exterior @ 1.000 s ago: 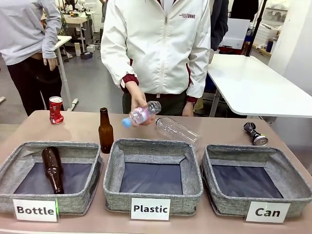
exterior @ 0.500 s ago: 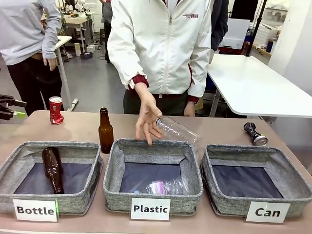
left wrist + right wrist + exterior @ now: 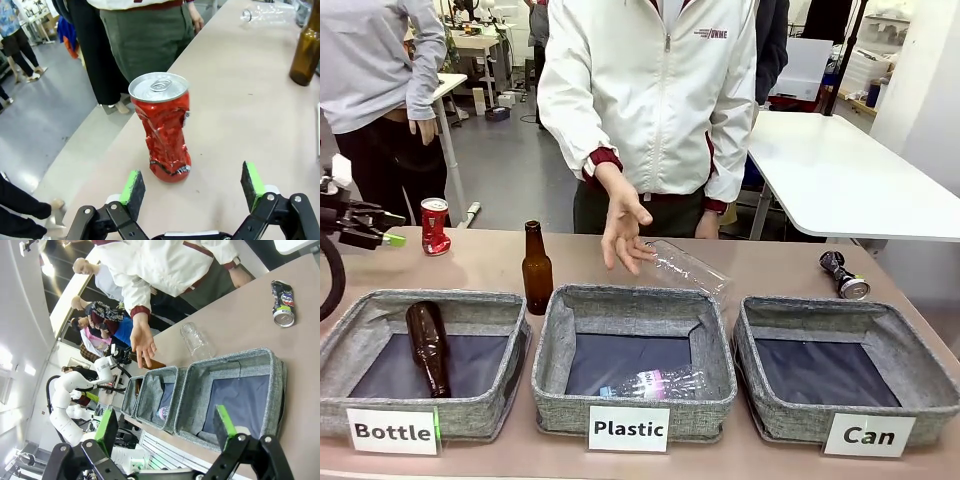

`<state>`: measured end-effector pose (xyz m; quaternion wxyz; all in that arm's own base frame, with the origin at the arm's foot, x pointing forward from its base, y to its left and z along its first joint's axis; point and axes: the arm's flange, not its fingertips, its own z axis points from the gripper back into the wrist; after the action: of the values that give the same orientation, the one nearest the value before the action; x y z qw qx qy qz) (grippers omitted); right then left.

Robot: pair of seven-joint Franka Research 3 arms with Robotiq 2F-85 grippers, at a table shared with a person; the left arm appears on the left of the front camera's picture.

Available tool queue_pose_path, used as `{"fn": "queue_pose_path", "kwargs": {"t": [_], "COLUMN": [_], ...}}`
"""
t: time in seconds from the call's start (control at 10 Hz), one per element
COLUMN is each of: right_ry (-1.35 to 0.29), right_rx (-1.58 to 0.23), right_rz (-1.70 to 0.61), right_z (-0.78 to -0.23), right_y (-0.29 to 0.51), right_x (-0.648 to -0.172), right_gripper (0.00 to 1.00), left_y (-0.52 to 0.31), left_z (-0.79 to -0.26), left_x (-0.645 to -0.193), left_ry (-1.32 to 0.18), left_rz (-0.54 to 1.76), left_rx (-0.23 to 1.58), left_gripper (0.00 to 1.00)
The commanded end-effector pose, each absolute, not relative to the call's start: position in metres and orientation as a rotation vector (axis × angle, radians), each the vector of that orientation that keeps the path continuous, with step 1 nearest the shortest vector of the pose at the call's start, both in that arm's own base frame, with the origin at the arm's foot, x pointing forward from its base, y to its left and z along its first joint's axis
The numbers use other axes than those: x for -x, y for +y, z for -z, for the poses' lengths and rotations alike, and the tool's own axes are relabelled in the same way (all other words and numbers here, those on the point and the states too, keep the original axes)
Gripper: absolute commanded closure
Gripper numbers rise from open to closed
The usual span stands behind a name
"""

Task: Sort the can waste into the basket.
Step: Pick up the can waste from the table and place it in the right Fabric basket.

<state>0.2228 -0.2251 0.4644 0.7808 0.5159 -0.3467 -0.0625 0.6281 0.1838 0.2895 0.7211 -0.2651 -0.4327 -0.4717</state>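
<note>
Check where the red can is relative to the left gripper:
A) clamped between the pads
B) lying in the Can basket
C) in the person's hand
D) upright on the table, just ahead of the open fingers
D: in the left wrist view the red can stands upright on the table, just ahead of the open left gripper, which is not touching it.

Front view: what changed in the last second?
The person's hand dropped the pink-labelled bottle; it now lies in the Plastic basket. The left tool, open, moved in from the left towards the red can. The dark can, clear bottle and brown bottles stayed put.
</note>
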Motion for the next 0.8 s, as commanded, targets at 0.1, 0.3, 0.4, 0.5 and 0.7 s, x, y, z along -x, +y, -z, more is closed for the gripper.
{"fn": "queue_pose_path", "kwargs": {"t": [0.1,0.3,0.4,0.5,0.7], "right_ry": [-0.781,-0.781,-0.781,-0.781,-0.781], "right_rx": [-1.121,-1.121,-1.121,-1.121,-1.121], "right_rz": [0.117,0.117,0.117,0.117,0.117], "right_z": [-0.465,-0.465,-0.465,-0.465,-0.465], "right_y": [-0.226,-0.226,-0.226,-0.226,-0.226], "right_x": [-0.224,-0.224,-0.224,-0.224,-0.224], "right_gripper": [0.00,0.00,0.00,0.00,0.00], "left_y": [0.172,0.164,0.161,0.159,0.152], "left_z": [-0.284,-0.279,-0.274,-0.271,-0.266], "left_x": [-0.656,-0.662,-0.666,-0.670,-0.676], "left_ry": [-0.927,-0.916,-0.906,-0.899,-0.906], "left_rz": [0.979,0.985,0.978,0.969,0.955], "left_rx": [0.529,0.532,0.546,0.542,0.555], "left_gripper": [0.00,0.00,0.00,0.00,0.00]}}
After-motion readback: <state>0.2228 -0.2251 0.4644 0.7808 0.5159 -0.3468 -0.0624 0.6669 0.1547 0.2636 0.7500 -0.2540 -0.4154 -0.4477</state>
